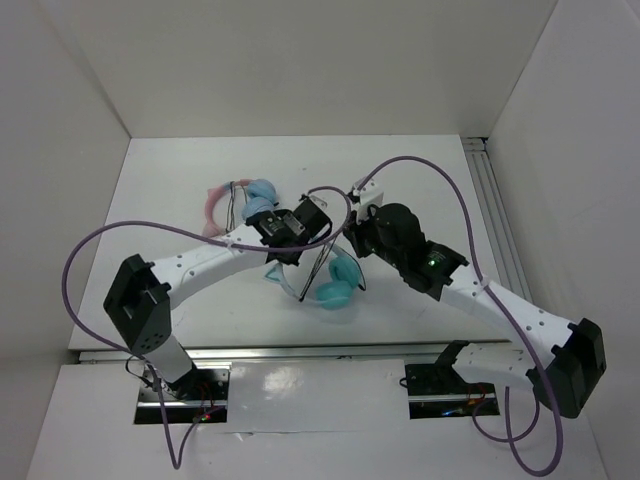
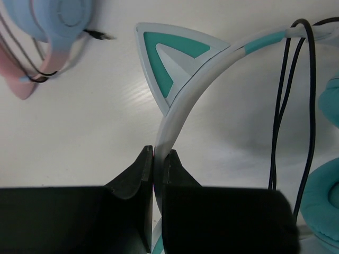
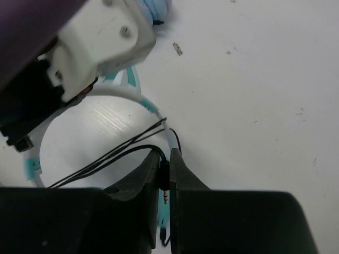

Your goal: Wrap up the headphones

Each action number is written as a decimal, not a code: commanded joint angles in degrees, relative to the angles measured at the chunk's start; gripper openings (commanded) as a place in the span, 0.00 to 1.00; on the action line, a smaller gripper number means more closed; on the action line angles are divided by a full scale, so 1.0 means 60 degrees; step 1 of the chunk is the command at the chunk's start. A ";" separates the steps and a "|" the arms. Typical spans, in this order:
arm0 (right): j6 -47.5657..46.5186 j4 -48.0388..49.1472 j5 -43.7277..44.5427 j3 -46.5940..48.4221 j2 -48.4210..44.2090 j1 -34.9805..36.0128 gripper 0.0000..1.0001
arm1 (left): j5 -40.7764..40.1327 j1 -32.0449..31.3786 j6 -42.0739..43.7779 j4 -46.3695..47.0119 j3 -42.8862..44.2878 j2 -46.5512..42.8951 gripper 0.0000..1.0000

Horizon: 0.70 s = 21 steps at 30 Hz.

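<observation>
The headphones have teal ear cups (image 1: 334, 293) and a white-and-teal headband (image 2: 183, 100) with a cat ear (image 2: 169, 58). They are held up over the table's middle. My left gripper (image 2: 158, 153) is shut on the headband just below the cat ear; it shows in the top view (image 1: 285, 254). The thin black cable (image 2: 279, 106) hangs in loops over the band, with a teal cup (image 2: 324, 206) to the right. My right gripper (image 3: 165, 159) is shut on the cable's plug (image 3: 166, 177), close against the headband (image 3: 135, 98); it sits beside the left gripper in the top view (image 1: 352, 240).
Pink-banded cat-ear headphones (image 1: 214, 205) with light-blue cups (image 1: 262, 191) lie just behind and left of the left gripper, also in the left wrist view (image 2: 53, 21). White walls enclose the table; a rail (image 1: 490, 200) runs along its right edge.
</observation>
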 commanded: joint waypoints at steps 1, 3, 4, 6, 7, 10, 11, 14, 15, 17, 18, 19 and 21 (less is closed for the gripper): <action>-0.0385 0.0614 -0.0441 0.0253 -0.0078 -0.0835 0.00 | 0.1326 -0.0334 0.1171 0.0286 -0.0396 -0.1131 0.00; -0.0385 0.0615 -0.0780 0.0165 -0.0078 -0.1072 0.00 | 0.1784 -0.0569 0.1276 0.0286 -0.0631 -0.1528 0.00; -0.0530 0.0615 -0.0912 0.0165 -0.0078 -0.1160 0.00 | 0.1784 -0.0773 0.1276 0.0286 -0.0763 -0.1733 0.00; -0.0663 0.0527 -0.1001 0.0165 0.0140 -0.1160 0.00 | 0.1784 -0.0863 0.1276 0.0286 -0.1173 -0.2407 0.00; -0.0750 0.0440 -0.0914 0.0165 0.0141 -0.1160 0.00 | 0.1900 -0.0950 0.1276 0.0286 -0.1291 -0.2627 0.00; -0.0751 0.0526 -0.0913 0.0165 0.0229 -0.1247 0.00 | 0.2675 -0.0951 0.1566 0.0475 -0.1687 -0.3564 0.00; -0.0751 0.0527 -0.0913 0.0165 0.0229 -0.1248 0.00 | 0.3156 -0.1038 0.1656 0.0592 -0.1832 -0.3798 0.00; -0.0751 0.0527 -0.1159 0.0165 0.0229 -0.1248 0.00 | 0.3586 -0.1039 0.1891 0.0768 -0.2067 -0.4663 0.00; -0.0751 0.0527 -0.1278 0.0165 0.0316 -0.1248 0.01 | 0.3673 -0.1039 0.1891 0.0769 -0.2068 -0.4839 0.00; -0.0751 0.0424 -0.1498 0.0165 0.0317 -0.1248 0.04 | 0.3440 -0.1039 0.1891 0.0857 -0.2171 -0.5104 0.00; -0.0751 0.0323 -0.1615 0.0165 0.0404 -0.1248 0.07 | 0.3353 -0.1039 0.1891 0.0857 -0.2171 -0.5220 0.00; -0.0751 0.0322 -0.1616 0.0165 0.0405 -0.1161 0.10 | 0.3236 -0.1039 0.1891 0.0857 -0.2171 -0.5222 0.00; -0.0751 0.0235 -0.1515 0.0266 0.0405 -0.1160 0.17 | 0.3104 -0.1039 0.1804 0.0857 -0.2171 -0.5222 0.00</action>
